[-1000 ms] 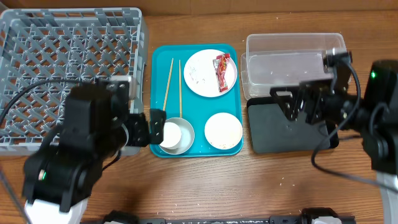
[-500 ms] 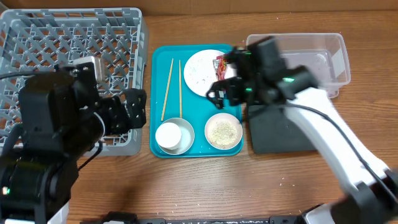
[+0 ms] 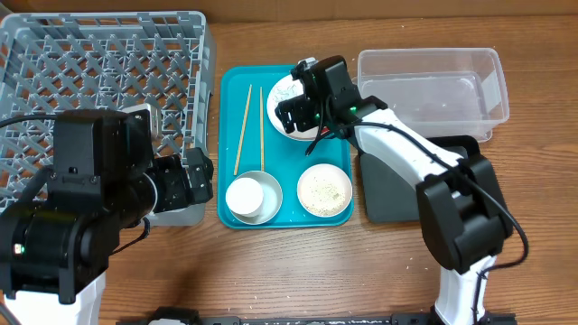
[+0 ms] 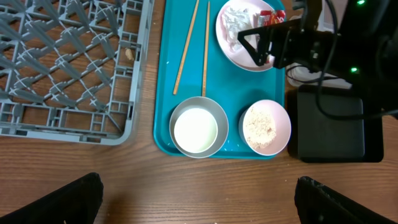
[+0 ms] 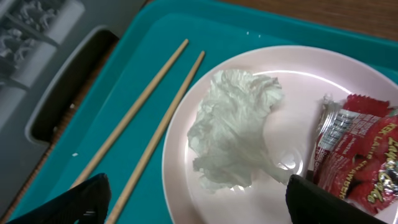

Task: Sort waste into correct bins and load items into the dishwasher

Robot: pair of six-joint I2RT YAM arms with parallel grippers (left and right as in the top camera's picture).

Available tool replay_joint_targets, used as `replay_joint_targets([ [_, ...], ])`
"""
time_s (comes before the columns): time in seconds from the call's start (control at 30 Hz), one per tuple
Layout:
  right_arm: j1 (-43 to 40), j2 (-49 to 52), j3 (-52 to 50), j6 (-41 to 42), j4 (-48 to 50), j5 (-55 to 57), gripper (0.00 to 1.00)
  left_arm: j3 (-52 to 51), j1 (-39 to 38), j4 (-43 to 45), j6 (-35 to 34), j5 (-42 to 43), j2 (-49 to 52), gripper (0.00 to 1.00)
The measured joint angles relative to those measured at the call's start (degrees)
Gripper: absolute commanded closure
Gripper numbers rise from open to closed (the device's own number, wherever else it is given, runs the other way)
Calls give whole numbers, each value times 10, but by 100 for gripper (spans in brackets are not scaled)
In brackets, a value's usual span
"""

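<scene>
Overhead view: the right arm point(image 3: 402, 149) covers most of the plate point(image 3: 278, 88) and most of what lies on it, plus part of the black tray point(image 3: 397, 194). The left arm point(image 3: 86, 217) hides the near left part of the rack point(image 3: 99, 63), which the left edge also crops.

Left wrist view: the top edge cuts the plate, and only a red corner of the wrapper point(image 4: 268, 15) shows. The left gripper point(image 4: 198, 186) appears only as two dark fingertips point(image 4: 68, 199), cropped at the bottom.

Right wrist view: the wrapper runs off the right edge, and its print is not fully readable. The chopsticks point(image 5: 132, 112) run off the bottom. The right gripper point(image 5: 199, 186) shows only blurred dark fingertips point(image 5: 78, 199).
</scene>
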Motion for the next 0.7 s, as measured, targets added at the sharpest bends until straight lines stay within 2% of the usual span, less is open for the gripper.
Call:
replay_joint_targets([
  [0.07, 0, 16, 0, 0, 18, 0, 18, 0, 0, 0, 0, 0, 4, 0],
  [0.2, 4, 52, 0, 2, 35, 3, 36, 0, 0, 0, 0, 0, 15, 0],
  [0.3, 10, 71, 0, 2, 42, 3, 39, 0, 0, 0, 0, 0, 23, 0],
  [0.33, 13, 77, 0, 2, 42, 3, 43, 0, 0, 0, 0, 0, 26, 0],
  [0.4, 16, 80, 0, 3, 44, 3, 67, 0, 0, 0, 0, 0, 33, 0],
  [0.43, 18, 80, 0, 0, 44, 3, 88, 0, 0, 0, 0, 0, 36, 0],
  [0.47, 18, 80, 0, 3, 44, 4, 96, 0, 0, 0, 0, 0, 40, 0],
  [0.7, 16, 74, 6, 2, -17, 3, 96, 0, 0, -27, 0, 0, 64, 0],
])
